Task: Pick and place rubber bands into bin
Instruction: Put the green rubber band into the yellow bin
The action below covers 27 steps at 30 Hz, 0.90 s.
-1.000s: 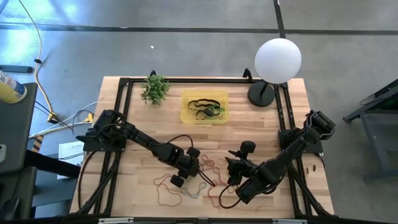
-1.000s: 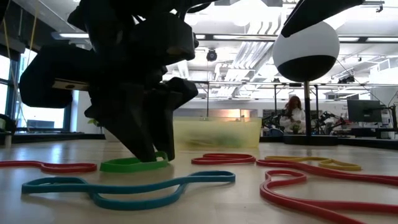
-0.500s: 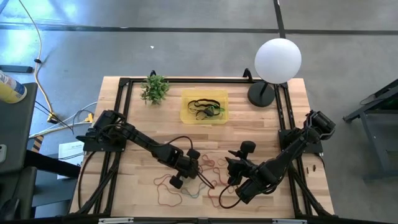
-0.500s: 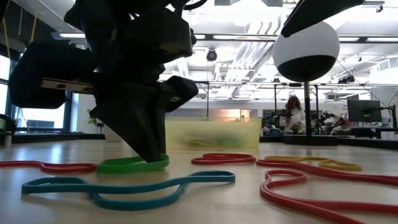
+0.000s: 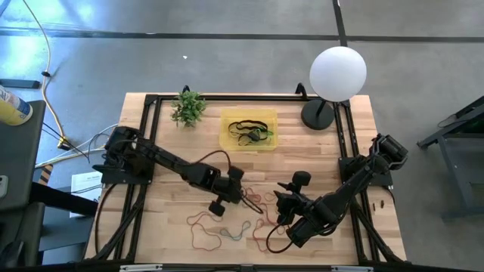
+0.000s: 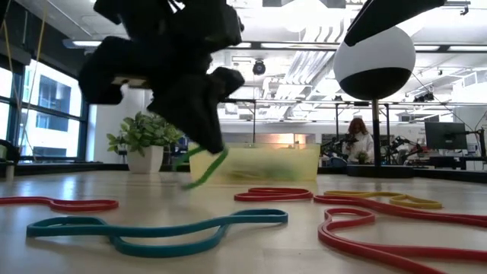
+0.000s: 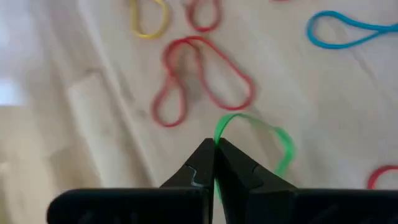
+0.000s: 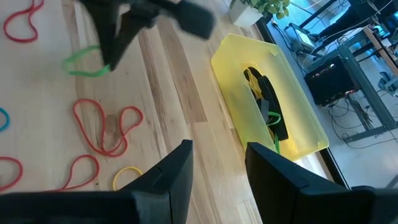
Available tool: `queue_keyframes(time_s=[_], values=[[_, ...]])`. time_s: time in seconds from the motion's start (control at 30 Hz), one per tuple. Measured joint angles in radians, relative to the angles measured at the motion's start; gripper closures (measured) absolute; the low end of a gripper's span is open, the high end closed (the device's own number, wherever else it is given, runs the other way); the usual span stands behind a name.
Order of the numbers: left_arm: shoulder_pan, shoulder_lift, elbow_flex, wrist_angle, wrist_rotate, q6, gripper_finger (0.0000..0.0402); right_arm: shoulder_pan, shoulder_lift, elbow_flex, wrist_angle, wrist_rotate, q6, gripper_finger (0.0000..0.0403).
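My left gripper (image 7: 214,148) is shut on a green rubber band (image 7: 277,135) and hangs above the middle of the table (image 5: 243,196); the low view shows that band (image 6: 207,169) off the wood. Loose bands lie below it: a red one (image 7: 200,76), a yellow one (image 7: 149,15) and a blue one (image 7: 348,31). The yellow bin (image 5: 227,140) sits toward the far edge with dark and green bands inside (image 8: 267,102). My right gripper (image 8: 217,165) is open and waits near the table's near right part (image 5: 278,215). My left gripper pinches the green band between its two shut fingertips, at one end of the loop (image 7: 219,132). The fingers slant down from above. The band is lifted clear of the table, and the rest of the loop (image 6: 205,173) hangs slack below the fingers.
Red (image 6: 57,204), blue (image 6: 152,228) and yellow (image 6: 396,201) bands lie scattered over the near half of the table. A small green plant (image 5: 187,107) stands left of the bin and a white globe lamp (image 5: 338,72) to its right. A person (image 6: 358,141) is in the room behind.
My left gripper has risen from the table and moved slightly toward the far edge and the bin, having closed. The green band, which lay flat on the wood under its fingers, is now lifted clear and dangles from them.
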Motion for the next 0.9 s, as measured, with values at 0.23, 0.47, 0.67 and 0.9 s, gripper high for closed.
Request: queue_keyframes(time_s=[0.23,0.47,0.67,0.9], values=[[0.105,-0.096,0.002,-0.004,-0.064,0.102,0.0401,0.0,0.0,0.0,-0.003,0.01,-0.002,0.0265],[0.263,-0.204,0.002,0.028,-0.125,0.209,0.0401,0.0,0.0,0.0,-0.003,0.017,0.0,0.0265],[0.424,-0.223,0.003,0.064,-0.155,0.259,0.0401,0.0,0.0,0.0,-0.003,0.018,0.001,0.0265],[0.552,-0.223,0.003,0.074,-0.136,0.262,0.0401,0.0,0.0,0.0,-0.003,0.018,0.0,0.0265]])
